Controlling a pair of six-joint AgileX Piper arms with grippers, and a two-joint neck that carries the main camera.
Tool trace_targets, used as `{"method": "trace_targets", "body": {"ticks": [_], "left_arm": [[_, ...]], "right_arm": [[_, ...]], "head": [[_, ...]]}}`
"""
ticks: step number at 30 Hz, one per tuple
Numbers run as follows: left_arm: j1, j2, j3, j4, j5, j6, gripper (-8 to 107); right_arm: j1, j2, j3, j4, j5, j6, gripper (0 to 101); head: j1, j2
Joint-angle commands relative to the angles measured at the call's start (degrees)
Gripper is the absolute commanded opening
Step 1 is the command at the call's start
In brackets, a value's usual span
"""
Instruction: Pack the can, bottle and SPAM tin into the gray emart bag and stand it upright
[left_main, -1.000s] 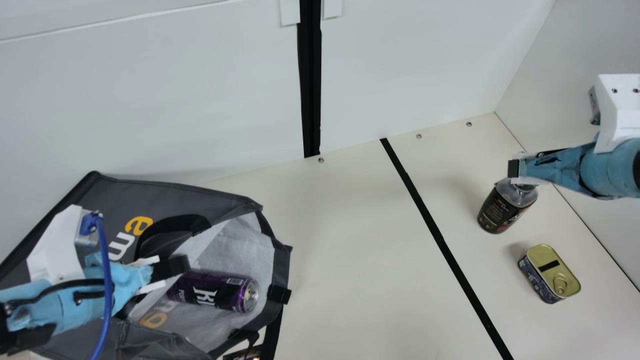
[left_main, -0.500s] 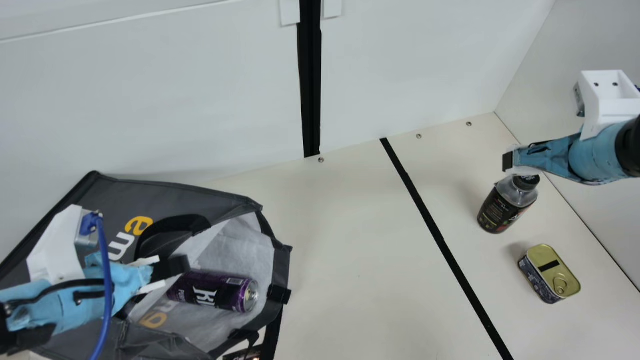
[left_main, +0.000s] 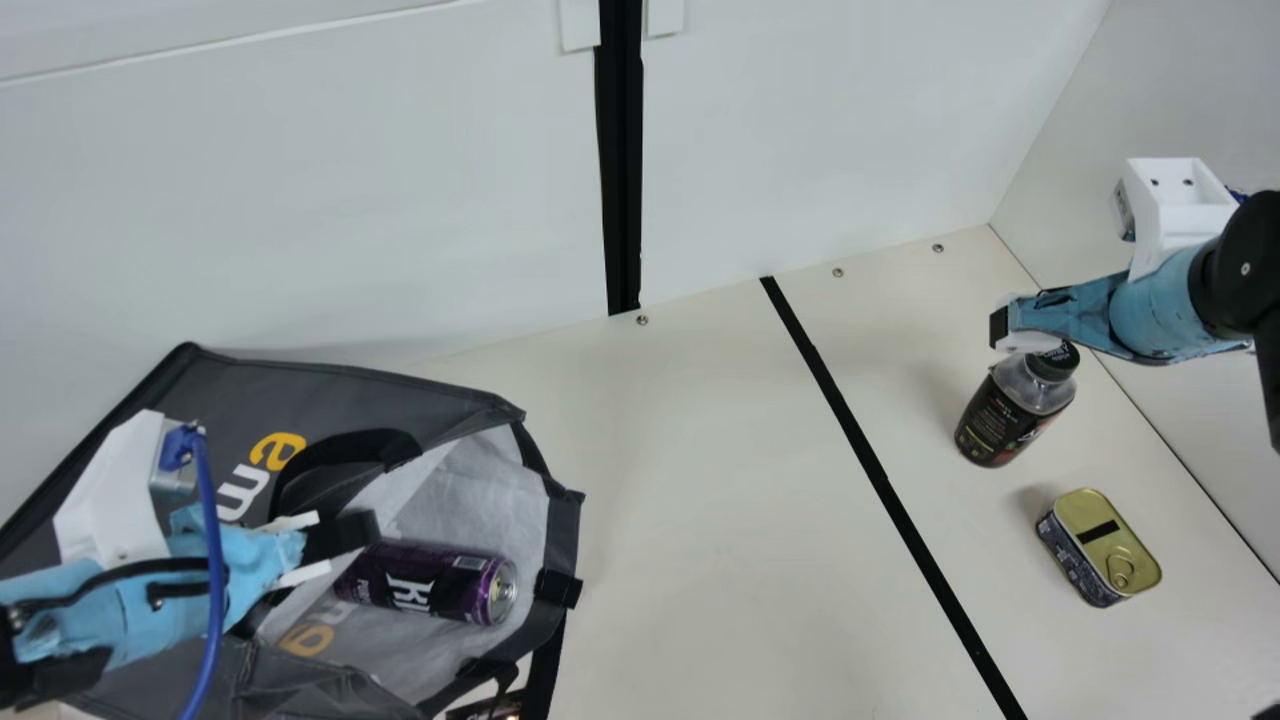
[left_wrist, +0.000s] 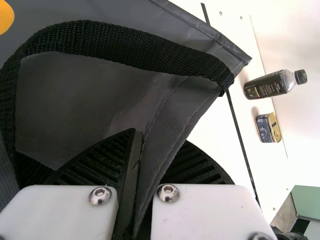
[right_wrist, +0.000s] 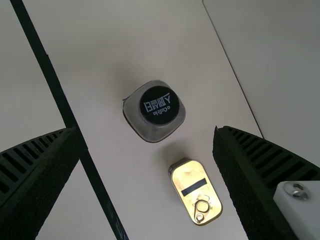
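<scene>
At the main view's left, my left gripper (left_main: 345, 535) is at the mouth of the gray bag (left_main: 340, 385), which lies on its side. In the left wrist view that gripper (left_wrist: 142, 175) is shut on the bag's edge. The purple can (left_main: 430, 582) lies inside the bag's opening. My right gripper (left_main: 1000, 328) is over the upright bottle (left_main: 1012, 410); in the right wrist view this gripper (right_wrist: 147, 150) stands wide open, the bottle (right_wrist: 159, 106) seen from above between its spread fingers. The SPAM tin (left_main: 1105, 550) rests on the table near the bottle.
A black tape line (left_main: 880, 480) crosses the cream table (left_main: 720, 520) between bag and bottle. White walls (left_main: 350, 180) stand behind, and a side wall (left_main: 1180, 100) rises to the right of the bottle and tin.
The right arm has moved left in the main view, its gripper slightly up and left over the bottle, whose cap shows more. My left arm, the bag, can, bottle and tin have kept still.
</scene>
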Motion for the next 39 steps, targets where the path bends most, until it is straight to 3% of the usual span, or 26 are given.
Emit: {"method": "trace_targets", "body": {"ticks": [1, 38, 39], "left_arm": [[0.0, 0.0, 0.0, 0.0, 0.0, 0.0, -8], [0.0, 0.0, 0.0, 0.0, 0.0, 0.0, -8], [0.0, 0.0, 0.0, 0.0, 0.0, 0.0, -8]], "right_arm": [[-0.2, 0.7, 0.0, 0.2, -0.2, -0.1, 95], [-1.9, 12.7, -2.3, 2.8, -2.9, -2.1, 95], [-1.9, 12.9, -2.4, 2.9, -2.9, -2.2, 88]], "head": [[-1.3, 0.0], [-1.3, 0.0], [-1.3, 0.0]]}}
